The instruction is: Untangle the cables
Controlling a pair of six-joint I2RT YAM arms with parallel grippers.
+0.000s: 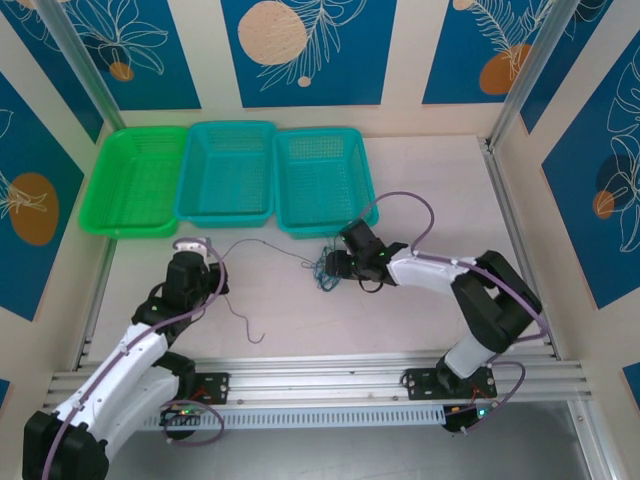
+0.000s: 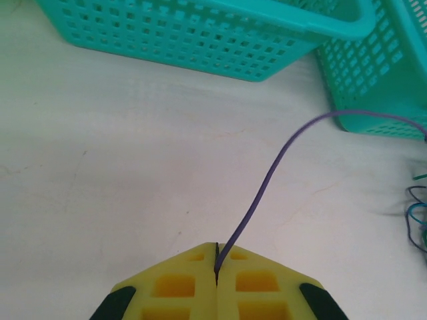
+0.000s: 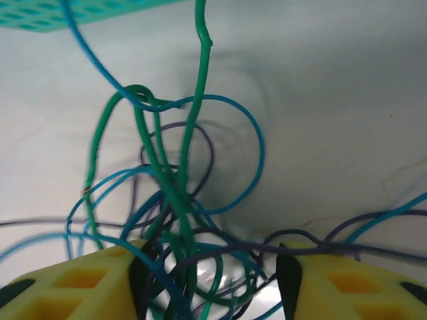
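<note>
Two grippers, one knot of cables

Two arms reach out from the near rail across the pale table [image 1: 300, 325]. On the left, the left gripper [image 2: 217, 268] has its yellow fingers [image 2: 267, 293] pressed fully together, pinching one thin purple wire [image 2: 265, 183] at the seam. From there the wire arcs up and off to the right. In the top view it runs across the table from the left gripper [image 1: 203, 252] to the tangle of cables [image 1: 325, 272], which lies near the table's middle. A loose curled end [image 1: 247, 327] lies nearer the rail.

The right gripper [image 1: 334, 266] sits right at that tangle. Its wrist view shows the right gripper [image 3: 213, 285] with its jaws spread wide, not clamped on anything. Green strands [image 3: 181, 200], blue loops [image 3: 250, 137] and dark purple strands [image 3: 303, 241] bunch in the gap between them.

Beyond it, three baskets stand side by side against the far wall: a green basket [image 1: 112, 190], a teal basket [image 1: 230, 212] and another teal basket [image 1: 322, 222] just behind the tangle.
</note>
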